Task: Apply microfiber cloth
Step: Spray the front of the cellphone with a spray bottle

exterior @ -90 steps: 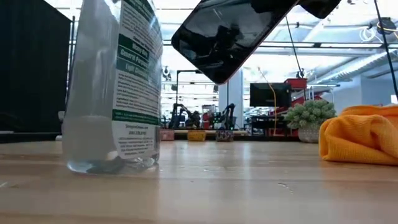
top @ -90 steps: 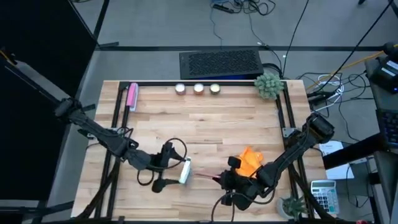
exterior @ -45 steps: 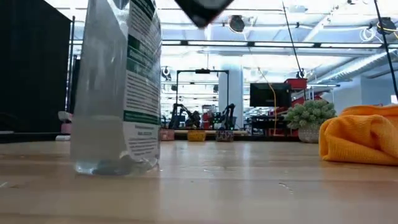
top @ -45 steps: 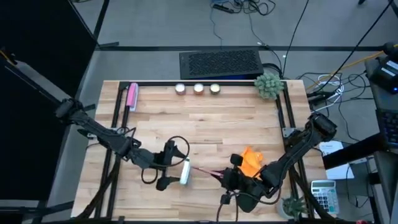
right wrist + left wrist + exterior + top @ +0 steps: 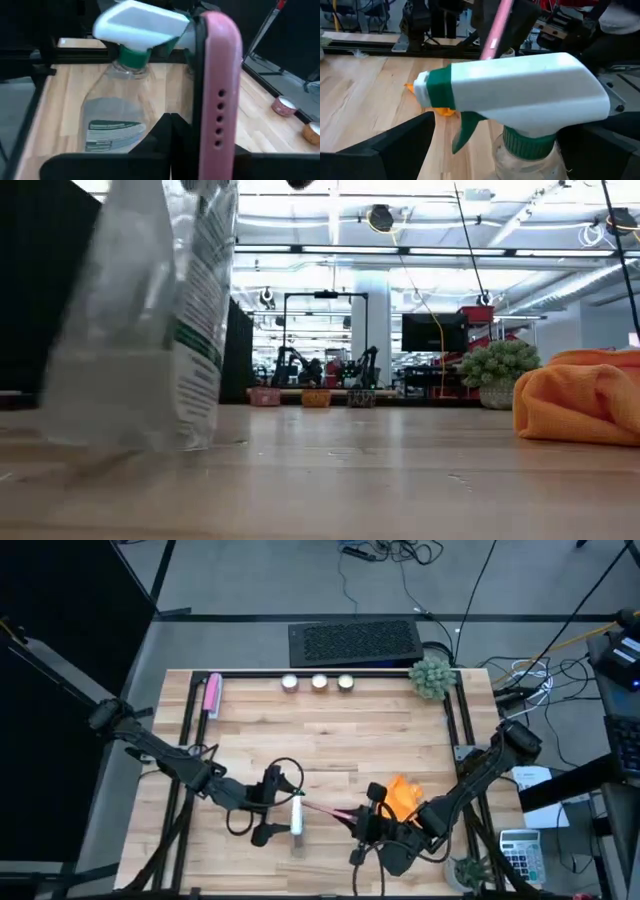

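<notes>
The microfiber cloth [image 5: 404, 795] lies crumpled on the table at the near right, orange in the low view [image 5: 580, 402]; no gripper touches it. Just left of it, my right gripper [image 5: 366, 824] is shut on a black phone in a pink case [image 5: 330, 813]. The phone is edge-on and reaches toward a clear spray bottle [image 5: 297, 816] with a white and green head [image 5: 515, 100]. My left gripper [image 5: 272, 808] stands around this bottle from the table's left. In the low view the bottle [image 5: 150, 320] is tilted. My left gripper has a finger [image 5: 395, 147] on either side of the bottle below its green collar [image 5: 527, 142], coming level from the table's left. The picture's bottom edge cuts off the place of contact. The bottle leans, its base low over the table. My right gripper pinches the phone near its right end [image 5: 220, 160] between its two fingers [image 5: 170, 137], coming from the table's right. The phone stands on its long edge, clear of the table, its free end toward the bottle.
A pink stick [image 5: 212, 695] lies at the far left, three small cups [image 5: 318, 682] and a potted plant [image 5: 432, 677] along the far edge. A dark frame [image 5: 455, 730] borders the table. Bare wood lies in the middle.
My right gripper has carried the phone up and toward the bottle, and it has left the low view through the top. The bottle has tipped from upright to a slant, its base going toward the table's left.
</notes>
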